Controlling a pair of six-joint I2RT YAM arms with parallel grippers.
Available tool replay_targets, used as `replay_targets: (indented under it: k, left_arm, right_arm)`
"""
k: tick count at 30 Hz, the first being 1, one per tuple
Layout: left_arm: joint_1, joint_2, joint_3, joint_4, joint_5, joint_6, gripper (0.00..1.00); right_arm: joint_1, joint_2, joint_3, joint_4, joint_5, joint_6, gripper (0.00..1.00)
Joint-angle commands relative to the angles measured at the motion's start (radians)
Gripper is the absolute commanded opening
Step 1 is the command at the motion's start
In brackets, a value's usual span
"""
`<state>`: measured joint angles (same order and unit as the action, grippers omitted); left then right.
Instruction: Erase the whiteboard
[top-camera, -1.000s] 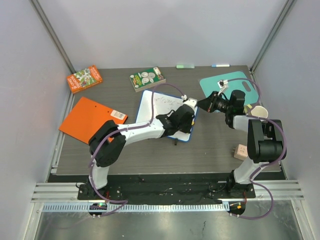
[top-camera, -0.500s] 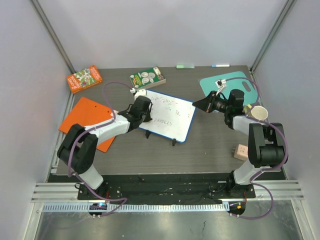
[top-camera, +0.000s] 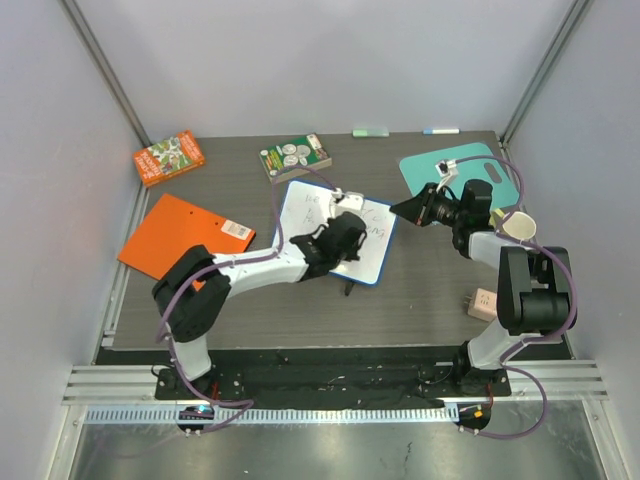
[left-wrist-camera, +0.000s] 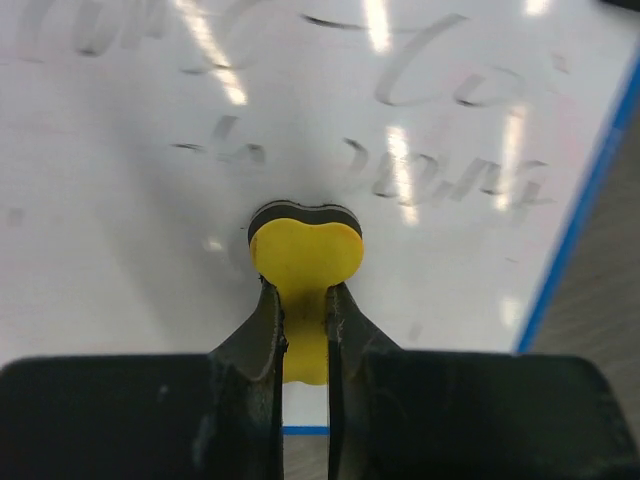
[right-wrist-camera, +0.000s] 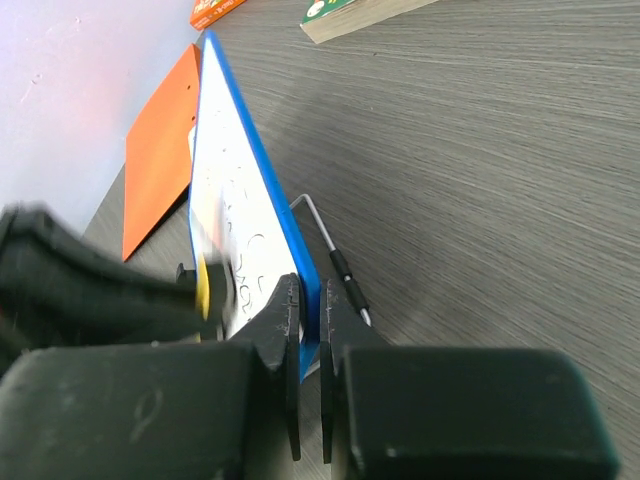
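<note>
Whiteboard – middle of the tabletop, slightly toward the far edge. It is propped at a tilt on its thin wire stand, blue frame all round.

Left pincer: over the board's face, clenched on a yellow eraser. In the left wrist view the eraser's dark felt layer sits against the white surface. Dark handwriting shows above and to either side of the eraser, in places blurred by glare streaks.

Right pincer: at the board's right edge, fingers closed on the blue frame. The right wrist view shows one finger on each side of the frame, and the board seen edge-on.

Other items:
- flat orange board near the left edge
- orange box at the far-left corner
- green box just beyond the whiteboard, toward the far edge
- teal cutting board at the far-right corner, partly under the right arm
- two markers lying along the far edge
- small pink object near the right edge – cannot tell what it is
</note>
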<state>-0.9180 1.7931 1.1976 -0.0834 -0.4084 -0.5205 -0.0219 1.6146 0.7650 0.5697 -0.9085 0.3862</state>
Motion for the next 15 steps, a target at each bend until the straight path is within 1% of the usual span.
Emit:
replay_targets:
  k: [1, 4, 7, 11, 15]
  left_arm:
    - [-0.079, 0.115, -0.009, 0.045, 0.18, -0.079, 0.0]
    - [-0.081, 0.121, -0.039, 0.047, 0.143, -0.107, 0.0]
    - [-0.068, 0.091, -0.094, 0.033, 0.047, -0.118, 0.0]
    - [-0.004, 0.014, -0.187, 0.046, -0.003, -0.138, 0.0]
    - [0.092, -0.066, -0.253, 0.036, -0.053, -0.142, 0.0]
  right_arm:
    - [0.022, -0.035, 0.01, 0.058, -0.032, -0.067, 0.02]
    - [0.022, -0.033, 0.01, 0.056, -0.032, -0.066, 0.01]
    - [0.022, -0.036, 0.007, 0.056, -0.032, -0.067, 0.01]
    - [0.022, -0.038, 0.008, 0.056, -0.032, -0.066, 0.01]
    - [0.022, -0.036, 0.007, 0.055, -0.035, -0.067, 0.01]
